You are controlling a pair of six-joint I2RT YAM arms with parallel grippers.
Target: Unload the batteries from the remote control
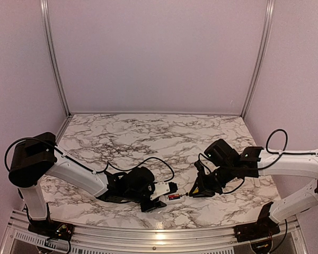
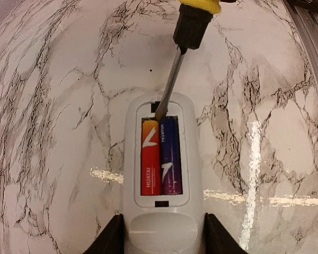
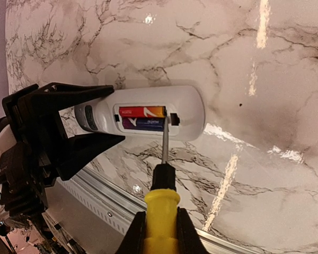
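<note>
— Well, what is held in the right gripper (image 3: 158,235)?

— A yellow-handled screwdriver (image 3: 160,203) is clamped between its fingers. The tip is set at one end of the battery recess, against the end of the red cell.

— And the left gripper (image 2: 161,241)?

— It is closed on the remote (image 2: 193,137), which is gripped by one end with its back turned up. The remote is seemingly laid on the marble table (image 2: 53,106), near the front edge, between the two arms.

— How much of the job can be counted as done?

— Little, it is judged. The recess is uncovered and no lid is seen in any view, so access is gained. Both batteries (image 2: 151,161) are seated side by side in it, and neither is lifted or tilted. Two are left to be pried out and set down.

— How are they described?

— One is wrapped in red fading to orange, with white lettering. The other is wrapped in purple-blue. The recess is filled snugly from end to end, so little room is offered for prying. The remote is plain white with rounded corners, and a small slot is cut at each end of the recess.
</note>
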